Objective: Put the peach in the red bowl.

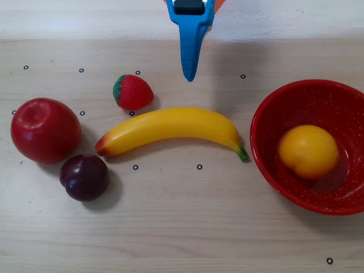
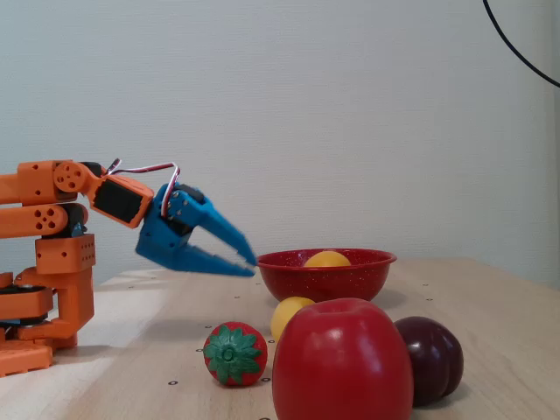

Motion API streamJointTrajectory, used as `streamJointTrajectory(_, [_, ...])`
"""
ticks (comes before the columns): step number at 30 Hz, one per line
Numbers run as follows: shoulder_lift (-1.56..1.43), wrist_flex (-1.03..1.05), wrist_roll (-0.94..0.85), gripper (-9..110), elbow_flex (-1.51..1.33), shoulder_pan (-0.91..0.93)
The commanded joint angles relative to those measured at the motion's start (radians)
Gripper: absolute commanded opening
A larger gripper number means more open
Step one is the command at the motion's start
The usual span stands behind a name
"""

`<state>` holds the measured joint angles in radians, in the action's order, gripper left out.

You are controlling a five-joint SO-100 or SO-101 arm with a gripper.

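The yellow-orange peach lies inside the red bowl at the right of the overhead view, touched by nothing. In the fixed view only the peach's top shows over the bowl's rim. My blue gripper reaches in from the top edge of the overhead view, well left of the bowl and above the banana. The fixed view shows the gripper low and level, just left of the bowl's rim, jaws slightly open with nothing between them.
A banana lies mid-table, with a strawberry behind it. A big red apple and a dark plum sit at the left. The orange arm base stands at the left of the fixed view.
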<state>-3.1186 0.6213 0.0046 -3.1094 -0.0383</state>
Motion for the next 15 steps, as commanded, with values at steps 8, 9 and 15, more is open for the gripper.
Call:
streamJointTrajectory(8, [-0.112, 0.245, -0.044, 0, -0.011, -0.017])
streamJointTrajectory(9, [-0.112, 0.249, -0.049, 0, -0.011, -0.018])
streamJointTrajectory(15, [-0.112, 0.259, -0.081, 0, -0.009, -0.025])
